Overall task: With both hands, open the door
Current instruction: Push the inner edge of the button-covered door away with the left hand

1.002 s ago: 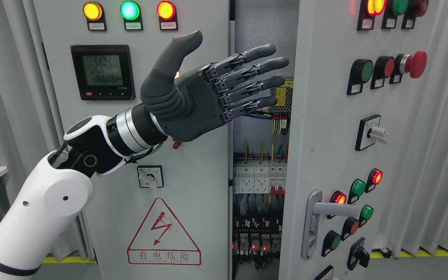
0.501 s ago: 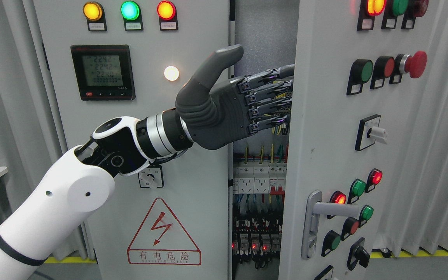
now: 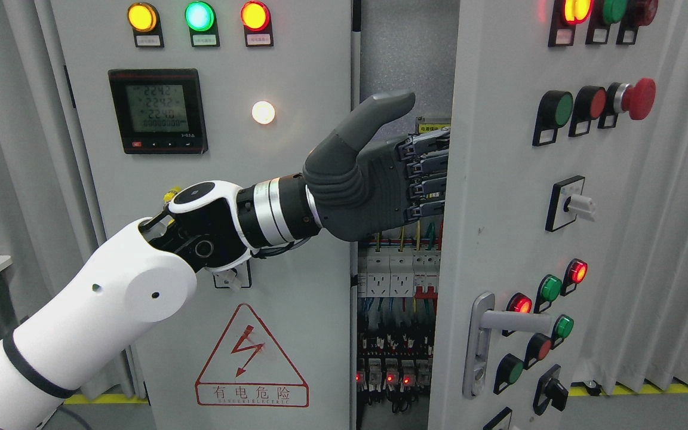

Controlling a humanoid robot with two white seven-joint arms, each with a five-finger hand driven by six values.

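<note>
We see the left hand (image 3: 374, 179) in the gap, thumb raised, fingers (image 3: 424, 173) extended behind the right door (image 3: 499, 239) edge; any clamping there is hidden.

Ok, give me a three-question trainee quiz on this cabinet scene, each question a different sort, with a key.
1. True or false: the left hand has its fingers tucked behind the edge of the right door.
2. Multiple choice: the door handle is A) held by the left hand, B) untouched, C) held by a person.
3. Fill in: through the gap between the doors you can see rows of coloured ____ and breakers.

Key: 1 true; 2 B; 3 wires.
</note>
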